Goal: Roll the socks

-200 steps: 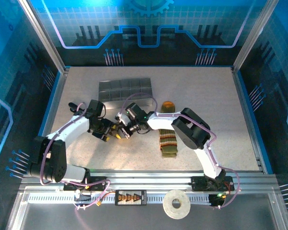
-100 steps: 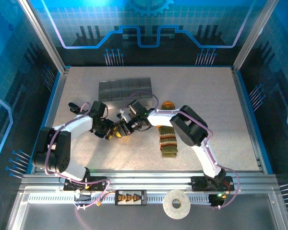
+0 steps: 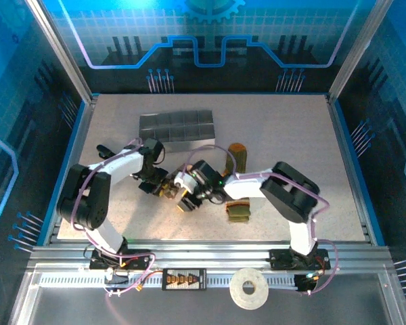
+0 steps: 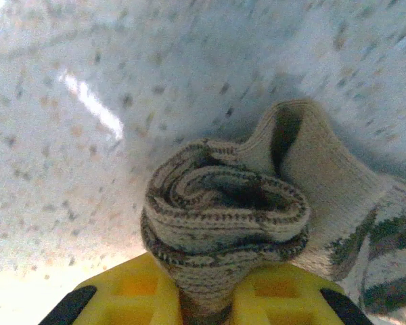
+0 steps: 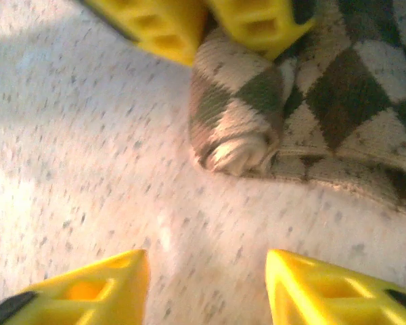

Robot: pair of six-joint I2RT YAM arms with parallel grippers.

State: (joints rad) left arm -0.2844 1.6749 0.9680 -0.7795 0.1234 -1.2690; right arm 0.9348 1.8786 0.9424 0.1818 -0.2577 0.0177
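Your left gripper (image 4: pixel 206 301) clenches its jaws on the beige argyle sock (image 4: pixel 223 217), half-rolled on the tabletop (image 5: pixel 88 135), while your right gripper (image 5: pixel 206 288) holds its jaws released beside it, so grip across the roll, which looks soft and springy, lest it unwind.

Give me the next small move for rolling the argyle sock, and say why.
Probably the left gripper should turn the argyle sock one more wrap onto its flat part. It is shut on the rolled end, the rest lies unrolled beside it, and the right gripper stands open, off the fabric.
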